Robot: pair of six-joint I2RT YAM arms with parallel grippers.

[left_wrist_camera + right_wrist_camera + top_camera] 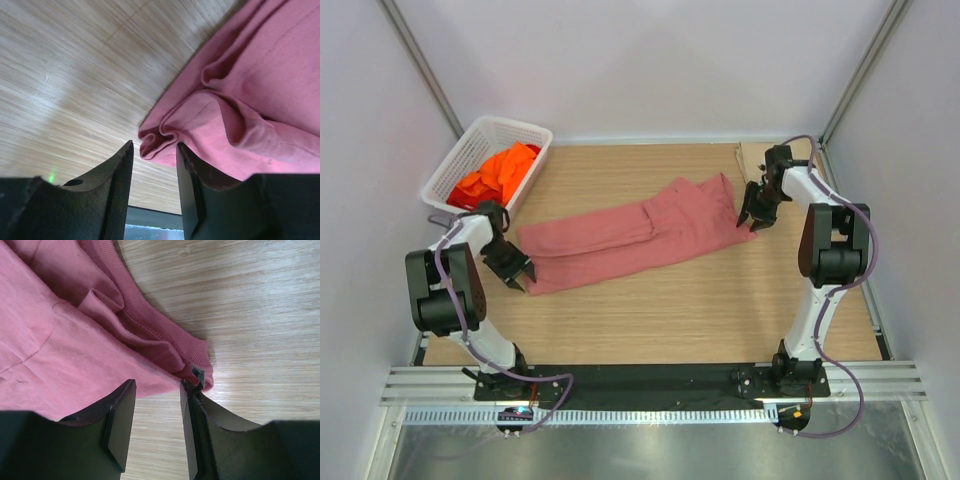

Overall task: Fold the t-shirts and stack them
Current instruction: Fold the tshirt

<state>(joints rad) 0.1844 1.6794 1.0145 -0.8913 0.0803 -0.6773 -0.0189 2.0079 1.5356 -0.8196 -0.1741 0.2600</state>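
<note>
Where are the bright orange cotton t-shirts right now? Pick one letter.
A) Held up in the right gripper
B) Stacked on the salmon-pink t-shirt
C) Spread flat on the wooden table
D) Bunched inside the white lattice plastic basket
D: the top view shows the bright orange cotton t-shirts heaped inside the white lattice plastic basket at the far left, while only the salmon-pink t-shirt lies out on the wooden table.

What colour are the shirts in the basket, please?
Bright orange shirts, a little red; top external view.
</note>
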